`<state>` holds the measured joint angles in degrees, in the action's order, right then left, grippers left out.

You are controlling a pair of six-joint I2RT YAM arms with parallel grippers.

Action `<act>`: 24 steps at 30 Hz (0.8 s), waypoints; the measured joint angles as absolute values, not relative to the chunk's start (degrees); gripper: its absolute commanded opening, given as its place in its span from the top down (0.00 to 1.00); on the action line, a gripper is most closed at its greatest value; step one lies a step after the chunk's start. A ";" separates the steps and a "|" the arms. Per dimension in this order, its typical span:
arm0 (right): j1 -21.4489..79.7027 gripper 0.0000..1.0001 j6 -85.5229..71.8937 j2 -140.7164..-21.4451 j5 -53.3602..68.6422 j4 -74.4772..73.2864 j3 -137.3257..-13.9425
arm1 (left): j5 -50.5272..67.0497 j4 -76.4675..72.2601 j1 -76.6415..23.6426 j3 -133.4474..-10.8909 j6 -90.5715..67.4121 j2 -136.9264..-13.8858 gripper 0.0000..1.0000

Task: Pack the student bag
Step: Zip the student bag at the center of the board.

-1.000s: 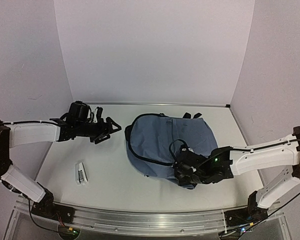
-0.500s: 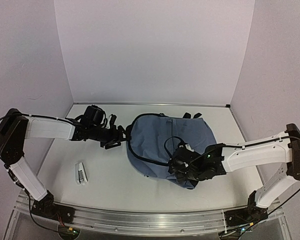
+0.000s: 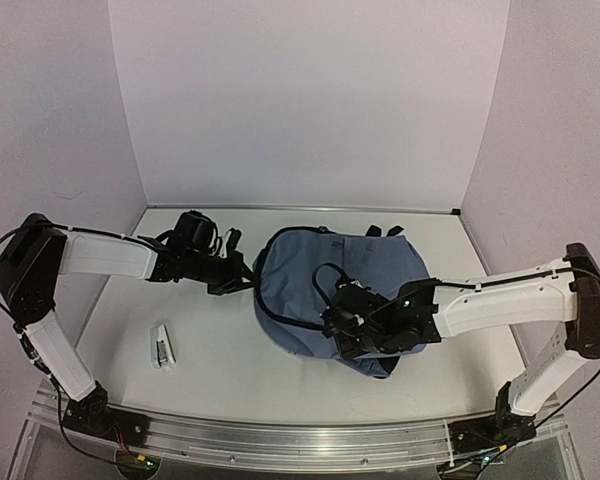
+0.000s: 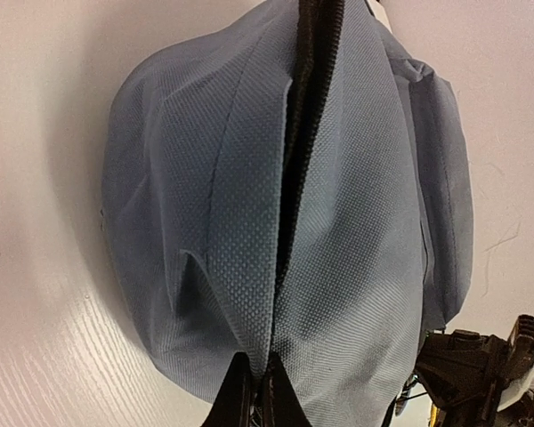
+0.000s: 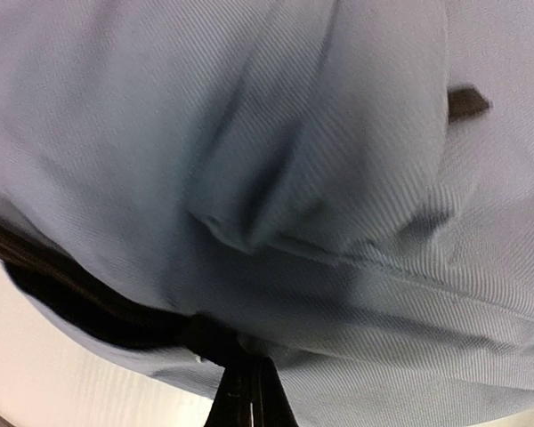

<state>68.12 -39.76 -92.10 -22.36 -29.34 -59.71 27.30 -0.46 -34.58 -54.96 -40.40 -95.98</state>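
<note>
The student bag (image 3: 330, 275), soft blue-grey with a black zipper, lies flat in the middle of the table. My left gripper (image 3: 242, 273) is at its left edge, shut on a fold of fabric beside the zipper. In the left wrist view the fold (image 4: 249, 294) runs down into the closed gripper (image 4: 258, 384). My right gripper (image 3: 332, 328) rests on the bag's front, near its lower edge. In the right wrist view the gripper (image 5: 249, 384) is shut on the bag (image 5: 320, 133) right at the black zipper (image 5: 98, 307). The bag's inside is hidden.
A small white stapler-like object (image 3: 161, 345) lies on the table to the front left of the bag. Black straps (image 3: 382, 231) stick out at the bag's far side. White walls close in the table on the left, back and right.
My left gripper moved right to the bag's left edge and shut on the fabric. My right gripper slid left along the bag's front and shut at the zipper.
</note>
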 measured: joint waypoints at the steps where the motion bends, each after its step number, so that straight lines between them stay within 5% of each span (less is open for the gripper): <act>1: 68.45 1.00 -39.15 -92.12 -22.23 -29.59 -60.55 | 27.29 -0.51 -34.76 -55.07 -40.29 -95.98 1.00; 24: 71.48 1.00 -27.00 -112.26 -20.96 -29.79 -90.99 | 25.81 -4.05 -36.89 -55.18 -41.58 -96.97 0.98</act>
